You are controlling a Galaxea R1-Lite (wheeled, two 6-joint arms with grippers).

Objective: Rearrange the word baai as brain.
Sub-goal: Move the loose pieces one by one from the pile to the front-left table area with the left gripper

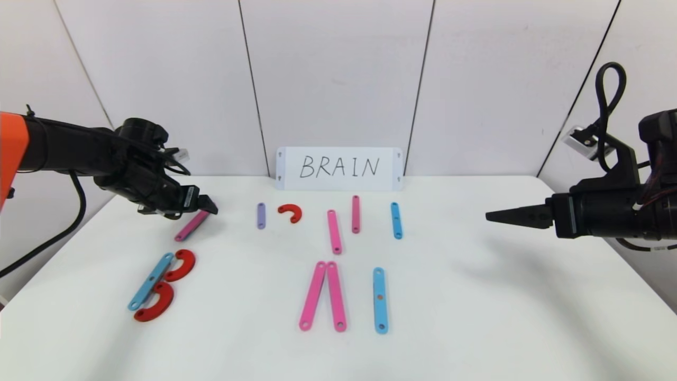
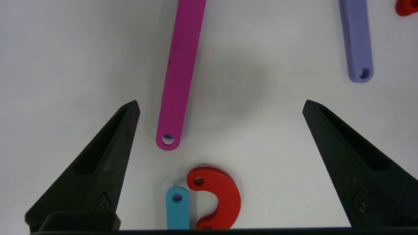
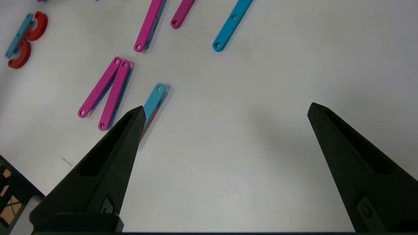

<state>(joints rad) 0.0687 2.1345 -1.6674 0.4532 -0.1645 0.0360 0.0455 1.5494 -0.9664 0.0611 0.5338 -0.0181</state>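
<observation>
A: Which step? The left gripper [image 2: 218, 104], wide open and empty, hovers over the pink strip [image 1: 191, 225] at ten o'clock

B: Building the R (judging): grasp it. Right gripper [image 3: 225, 109] idles open at three o'clock

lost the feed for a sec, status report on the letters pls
Left gripper open, above slanted pink plastic strip. Right gripper open, hovering off right. Plastic letter row unfinished. Nothing blocking.
</observation>
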